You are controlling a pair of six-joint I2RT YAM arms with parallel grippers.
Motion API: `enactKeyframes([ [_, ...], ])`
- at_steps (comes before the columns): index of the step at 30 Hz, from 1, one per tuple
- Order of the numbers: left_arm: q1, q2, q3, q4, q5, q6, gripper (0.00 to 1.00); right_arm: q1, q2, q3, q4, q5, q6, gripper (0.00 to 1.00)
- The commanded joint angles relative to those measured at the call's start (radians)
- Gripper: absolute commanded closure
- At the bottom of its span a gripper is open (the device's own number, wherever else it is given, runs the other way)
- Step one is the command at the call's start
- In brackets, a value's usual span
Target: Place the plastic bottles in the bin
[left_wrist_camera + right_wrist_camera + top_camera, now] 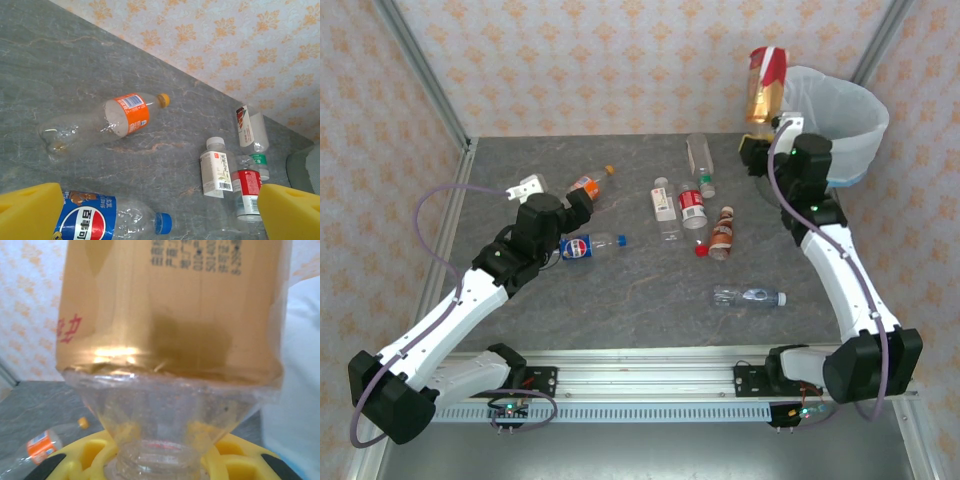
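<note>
Here the right pincer [150, 462] is clamped on the neck of a gold-labelled bottle [766, 85], neck end down and body standing upright above the yellow pads [95, 450]. It hangs over the far right corner of the surface [620, 300], just beside the left rim of the bin [865, 120], whose white liner [820, 95] shows behind it. The bottle looks not yet over the opening. The step in hand, I judge, is the carry to the bin. The next move calls for a short shift right until the bottle is above the liner, then a release. The left pincer [160, 215] stands wide apart, holding nothing, above the Pepsi bottle [92, 220], with the orange-labelled bottle [125, 114] beyond it toward the far edge. Five more bottles [692, 205] lie across the middle of the surface
</note>
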Motion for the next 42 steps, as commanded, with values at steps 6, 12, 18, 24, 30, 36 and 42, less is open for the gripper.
enactKeyframes([
  [6,0.007,-0.01,-0.02,-0.055,-0.067,0.008,0.0,-0.167,0.107,0.248,-0.225,0.005,-0.08,1.0],
  [12,0.006,-0.004,-0.021,-0.079,-0.073,0.0,0.0,-0.236,0.249,0.422,-0.348,0.06,-0.089,0.94],
  [18,0.009,-0.011,-0.026,-0.1,-0.088,-0.011,0.0,-0.267,0.37,0.545,-0.438,0.131,-0.073,0.85],
  [24,0.021,-0.015,-0.039,-0.136,-0.119,-0.044,0.0,-0.267,0.455,0.621,-0.522,0.202,-0.074,0.78],
  [30,0.037,-0.01,-0.051,-0.148,-0.121,-0.073,0.0,-0.268,0.503,0.679,-0.597,0.227,-0.066,0.6],
  [36,0.055,0.003,-0.054,-0.151,-0.105,-0.094,0.0,-0.267,0.536,0.737,-0.659,0.258,-0.063,0.41],
  [42,0.061,0.005,-0.062,-0.15,-0.098,-0.103,0.0,-0.268,0.535,0.77,-0.675,0.258,-0.042,0.33],
])
